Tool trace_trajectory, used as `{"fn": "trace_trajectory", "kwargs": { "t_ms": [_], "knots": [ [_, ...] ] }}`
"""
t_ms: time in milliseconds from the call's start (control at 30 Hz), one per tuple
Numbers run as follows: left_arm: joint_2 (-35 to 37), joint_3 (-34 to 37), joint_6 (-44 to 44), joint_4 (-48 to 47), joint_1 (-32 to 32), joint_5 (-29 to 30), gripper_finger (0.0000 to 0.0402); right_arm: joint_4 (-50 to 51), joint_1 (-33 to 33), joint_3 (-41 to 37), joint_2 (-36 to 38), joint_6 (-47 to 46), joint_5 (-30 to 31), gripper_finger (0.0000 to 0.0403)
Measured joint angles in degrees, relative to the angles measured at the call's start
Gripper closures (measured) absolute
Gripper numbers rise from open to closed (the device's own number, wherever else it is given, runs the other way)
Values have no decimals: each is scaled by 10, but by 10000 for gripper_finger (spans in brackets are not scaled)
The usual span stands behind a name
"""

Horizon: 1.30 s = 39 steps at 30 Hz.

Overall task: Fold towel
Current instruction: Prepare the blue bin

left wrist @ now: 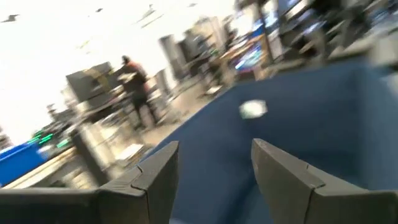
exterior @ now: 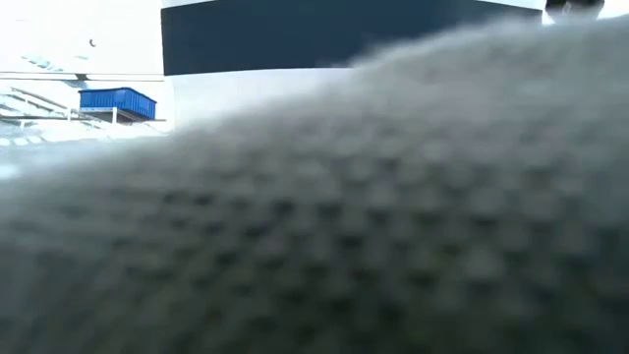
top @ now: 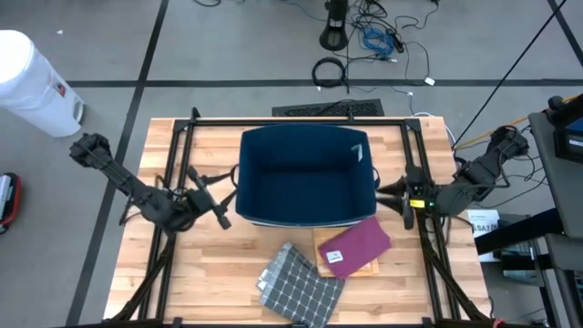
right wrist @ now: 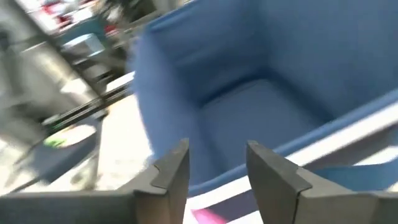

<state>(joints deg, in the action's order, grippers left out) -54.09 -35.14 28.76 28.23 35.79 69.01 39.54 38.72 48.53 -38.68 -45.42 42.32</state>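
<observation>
The grey checked towel [top: 299, 290] lay at the table's front edge, long axis diagonal; the right gripper [top: 383, 191], open and empty like the left gripper [top: 226, 199], seemed slightly nearer.

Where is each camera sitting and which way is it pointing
High view: overhead, straight down on the table, blue bin, checked towel, maroon cloth; both arms show, left claw and right claw flanking the bin.
Low view: table height, blocked by blurred grey fabric; no arm visible.
Left wrist view: looks past its open fingers at the bin's wall.
Right wrist view: looks past its parted fingers into the bin's empty inside.
Shared: high and both wrist views show the bin.
</observation>
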Motion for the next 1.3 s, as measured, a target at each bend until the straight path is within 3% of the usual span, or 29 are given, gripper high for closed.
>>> {"fn": "trace_trajectory", "kwargs": {
  "t_ms": [167,300,533,733,967,1300],
  "knots": [
    [6,0,42,42,48,-103,198,-58,36,0,-12,21,-96,237],
    [3,0,45,28,88,-190,198,-74,76,0,-45,22,-122,228],
    [-2,0,-86,-74,105,-265,198,-81,133,0,-114,15,-122,231],
    [-53,0,-191,-159,69,-286,198,-80,137,0,-207,13,-51,231],
    [-126,0,-212,-160,-16,-342,198,-67,98,0,-291,18,-32,232],
    [-165,0,-223,-152,-115,-344,198,-10,11,0,-330,41,17,232]
  ]
}}
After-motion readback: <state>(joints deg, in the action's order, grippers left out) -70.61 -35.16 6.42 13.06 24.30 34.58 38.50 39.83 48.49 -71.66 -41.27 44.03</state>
